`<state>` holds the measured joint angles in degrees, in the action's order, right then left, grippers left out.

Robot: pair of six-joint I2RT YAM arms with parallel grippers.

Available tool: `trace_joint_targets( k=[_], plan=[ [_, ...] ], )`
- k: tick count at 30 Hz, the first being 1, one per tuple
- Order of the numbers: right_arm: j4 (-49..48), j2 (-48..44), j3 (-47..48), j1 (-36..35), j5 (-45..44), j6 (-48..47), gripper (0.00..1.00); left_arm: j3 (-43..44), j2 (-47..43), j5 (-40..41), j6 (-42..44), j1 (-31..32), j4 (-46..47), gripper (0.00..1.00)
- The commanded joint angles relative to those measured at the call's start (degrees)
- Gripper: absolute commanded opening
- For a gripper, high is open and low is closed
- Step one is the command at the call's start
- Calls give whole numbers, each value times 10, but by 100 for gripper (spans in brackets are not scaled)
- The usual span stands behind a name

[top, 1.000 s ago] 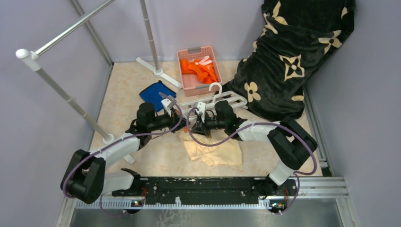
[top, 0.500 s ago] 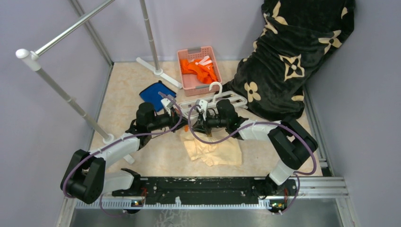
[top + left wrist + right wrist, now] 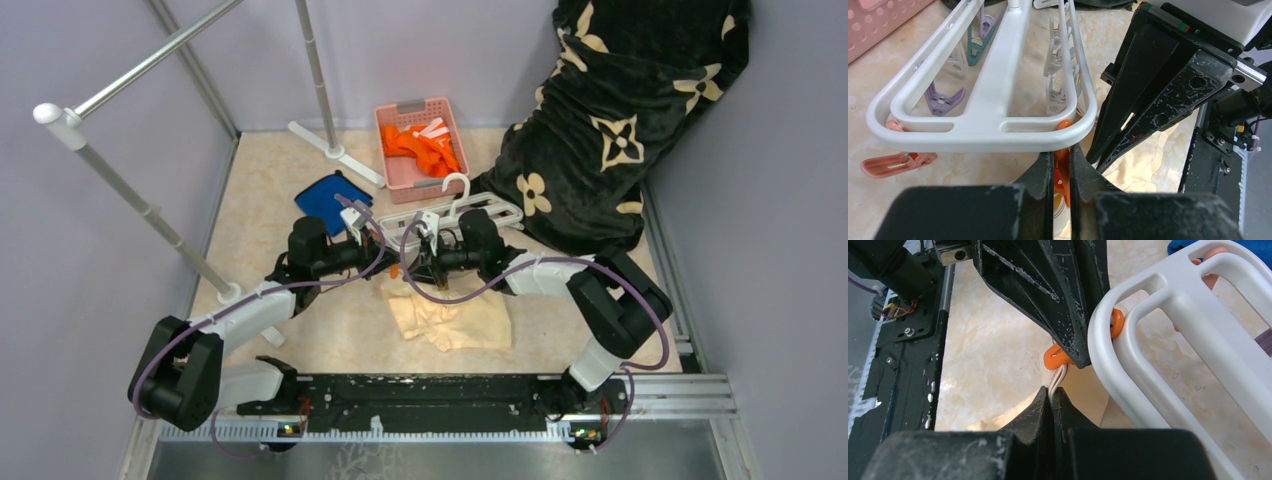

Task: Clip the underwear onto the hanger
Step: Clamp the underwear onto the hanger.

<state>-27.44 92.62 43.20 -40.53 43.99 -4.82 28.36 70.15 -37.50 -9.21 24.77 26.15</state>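
The white hanger (image 3: 455, 213) has its near corner held up off the table between my two grippers; it also shows in the left wrist view (image 3: 983, 122) and the right wrist view (image 3: 1168, 345). My left gripper (image 3: 1061, 167) is shut on an orange clip (image 3: 1062, 172) hanging at that corner. My right gripper (image 3: 1053, 399) is shut on the waistband edge of the pale peach underwear (image 3: 1058, 377), holding it up at the orange clip (image 3: 1055, 356). The rest of the underwear (image 3: 455, 318) lies crumpled on the table below the grippers.
A pink basket (image 3: 395, 175) with orange clothes stands at the back. A blue folded cloth (image 3: 325, 198) lies left of the hanger. A black flowered blanket (image 3: 610, 130) fills the back right. Grey rack poles (image 3: 130, 195) stand at the left.
The right gripper has edged slightly right with the fabric edge, away from the left gripper. The left arm has stayed in place.
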Motion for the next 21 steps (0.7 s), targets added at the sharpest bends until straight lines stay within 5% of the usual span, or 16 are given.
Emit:
trace_joint_targets(
  k=[1,7,21],
  plan=[
    [-33,-26,15,10,24,5,0,3,-12,3,1,2,24,6],
    [-34,-21,17,10,15,8,0,4,-16,2,2,2,19,16],
    [-31,2,27,10,9,10,0,-3,-30,15,-3,3,17,68]
  ],
)
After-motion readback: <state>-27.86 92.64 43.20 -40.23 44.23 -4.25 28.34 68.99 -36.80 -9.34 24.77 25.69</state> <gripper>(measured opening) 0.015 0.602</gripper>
